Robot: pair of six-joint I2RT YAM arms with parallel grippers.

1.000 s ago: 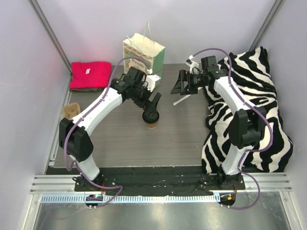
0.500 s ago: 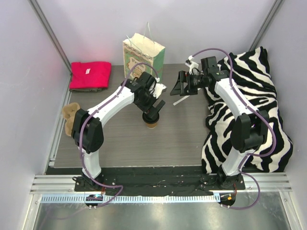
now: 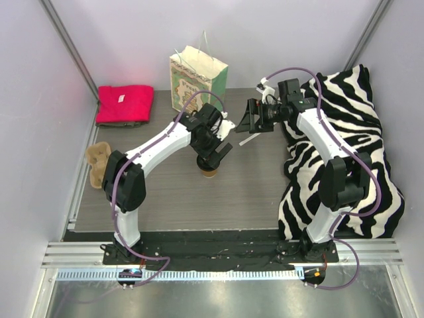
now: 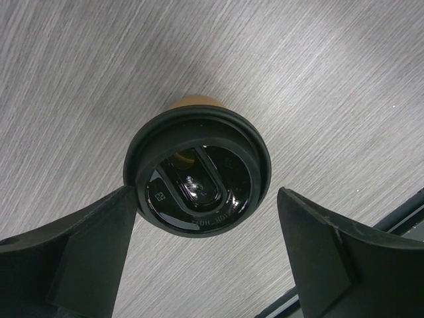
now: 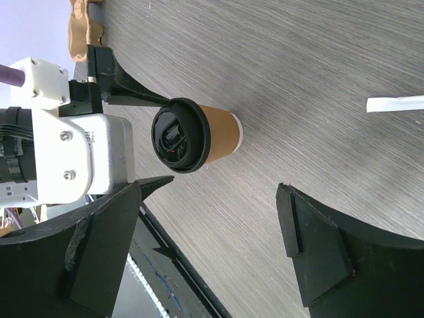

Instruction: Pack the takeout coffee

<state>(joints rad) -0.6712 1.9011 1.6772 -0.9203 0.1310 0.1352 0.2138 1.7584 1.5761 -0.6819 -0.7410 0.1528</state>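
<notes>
From the overhead camera I can barely see the cup [image 3: 209, 173]. The left wrist hangs right over it, and only a tan sliver of its base shows on the grey surface [image 3: 172, 199], roughly mid-way between near and far edges.

The left wrist camera looks straight down on the black lid [image 4: 197, 171]. It covers the cup apart from a small tan arc at the top. The left fingers [image 4: 86, 245] are spread wide on either side of the lid with nothing clamped. One tip appears to overlap the rim, but I cannot tell if it touches. Both fingers are cut off by the bottom of the frame. The lid is glossy and round, with a raised rim, an oblong sip recess and embossed lettering too small to read.

The right wrist camera shows the cup from the side. It stands upright with a plain kraft-brown wall and the lid seated on top. The right fingers [image 5: 99, 258] are also spread apart and hold nothing, well away from the cup.

A thin white stick [image 5: 396, 103] lies on the surface beyond the cup, cut off at that frame's edge.

At the left edge, a pulp carrier [image 3: 97, 159] is partly hidden behind the left arm. A zebra-print cloth [image 3: 351, 152] fills the right side.

Farthest back are a red cloth [image 3: 123, 104] and the handled paper bag [image 3: 199, 78]. I cannot see inside the bag.
</notes>
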